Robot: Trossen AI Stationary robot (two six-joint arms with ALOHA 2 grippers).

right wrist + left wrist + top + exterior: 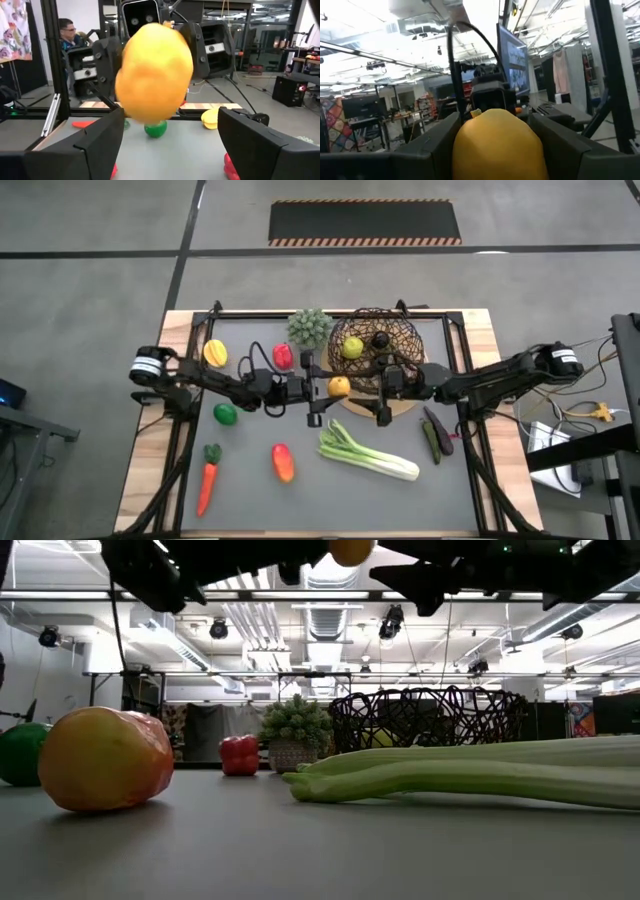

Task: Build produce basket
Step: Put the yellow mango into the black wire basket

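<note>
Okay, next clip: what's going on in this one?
The two arms meet mid-table in what looks like a handover. The left gripper holds an orange-yellow fruit up in the air, while the right gripper faces it with open jaws on either side, not yet closed. The wire basket behind already holds a yellow-green and a dark piece. The leek, carrot and other produce lie on the table.

Bright overhead ceiling lights; near fruit blurred in wrist views.
</note>
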